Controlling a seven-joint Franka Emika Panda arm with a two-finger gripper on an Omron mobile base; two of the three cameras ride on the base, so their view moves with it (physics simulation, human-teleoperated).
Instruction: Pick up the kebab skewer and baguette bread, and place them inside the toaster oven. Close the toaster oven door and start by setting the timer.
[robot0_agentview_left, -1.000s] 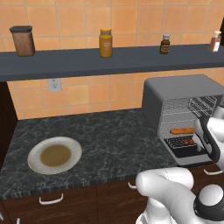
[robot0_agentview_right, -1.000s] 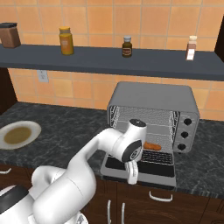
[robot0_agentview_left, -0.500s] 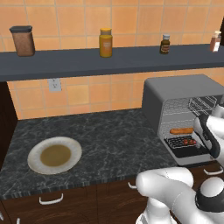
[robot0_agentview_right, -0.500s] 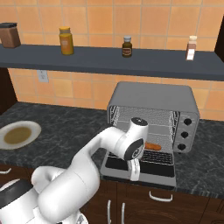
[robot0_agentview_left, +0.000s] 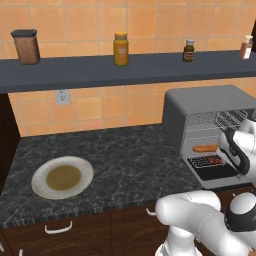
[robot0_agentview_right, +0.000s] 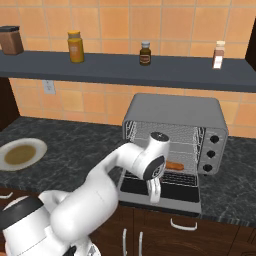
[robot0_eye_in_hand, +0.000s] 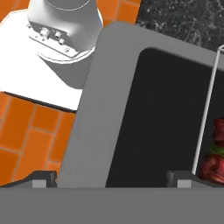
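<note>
The end effector (robot0_eye_in_hand: 111, 178) hangs with its jaws spread wide and empty over the lowered toaster oven door (robot0_eye_in_hand: 131, 109) — one tip (robot0_eye_in_hand: 43, 177) past the door's grey frame, the other over its dark glass. Just beyond, the kebab skewer (robot0_agentview_left: 214, 161) lies on the lower rack and the baguette bread (robot0_agentview_left: 205, 148) behind it on the same rack, inside the toaster oven (robot0_agentview_right: 175, 112) on the worktop (robot0_agentview_left: 125, 160).

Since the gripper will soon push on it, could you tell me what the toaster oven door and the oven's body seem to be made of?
The toaster oven door looks like matte grey metal framing a dark pane, probably glass, flat and near black. The toaster oven body appears to be brushed or painted grey metal, with a uniform dull sheen; thin wire racks inside look like bright steel.
</note>
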